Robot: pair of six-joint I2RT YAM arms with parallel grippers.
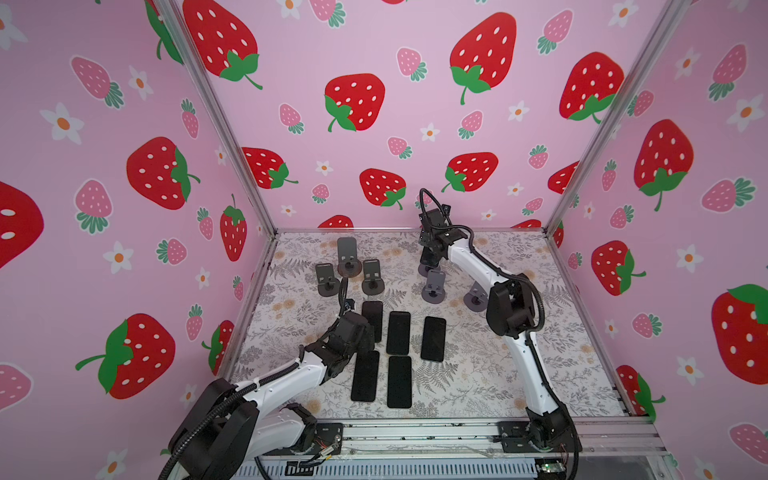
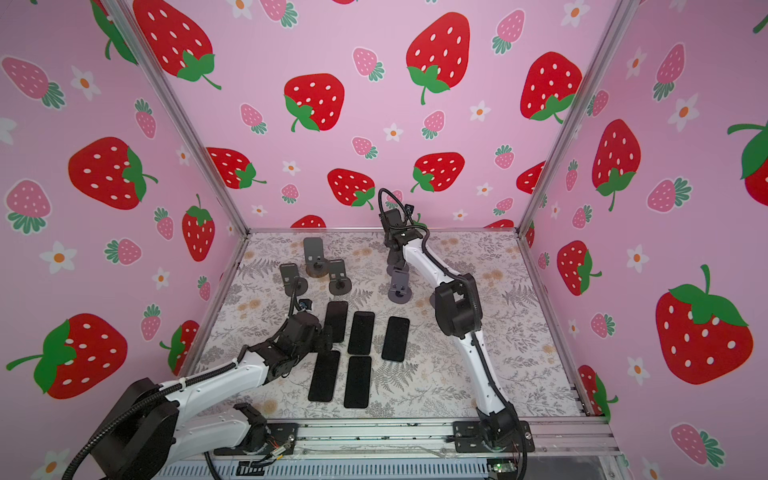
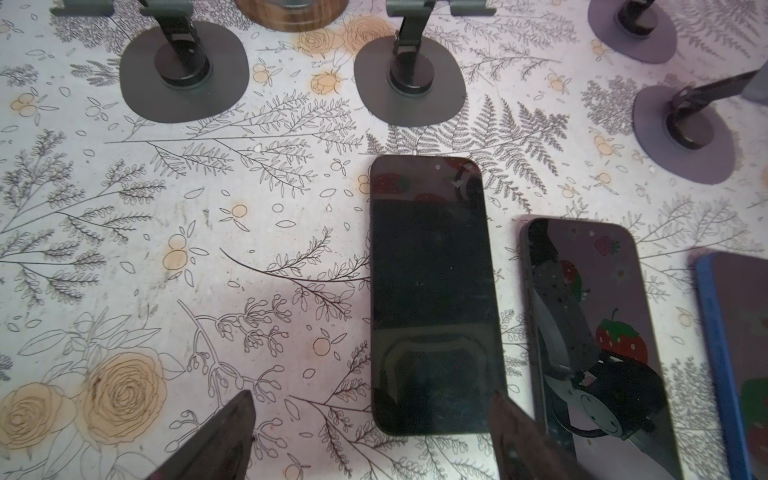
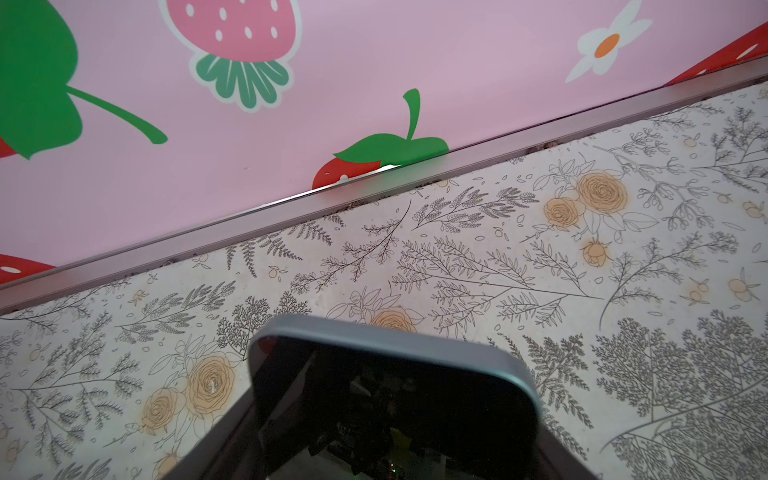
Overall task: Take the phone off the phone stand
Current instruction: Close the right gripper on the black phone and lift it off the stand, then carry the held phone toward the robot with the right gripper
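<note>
So this one's nearly wrapped up: five black slab phones (image 1: 398,332) already lie flat in the middle of the worktop (image 1: 478,365), and the dark grey stands (image 1: 348,257) toward the rear left corner sit empty. The last one is the silver-edged dark-screen phone (image 4: 390,395) near the rear edge, and the right fingers (image 4: 208,449) are clamped on its sides. Can't tell if it's clear of its purple-grey round-base stand (image 1: 424,270) yet, I'd guess it needs lifting out and laying down. The left fingers (image 3: 224,436) hang spread wide over one flat phone, holding nothing. The worktop is cream botanical-print paper, boxed in by pink strawberry-print walls (image 1: 374,62)
</note>
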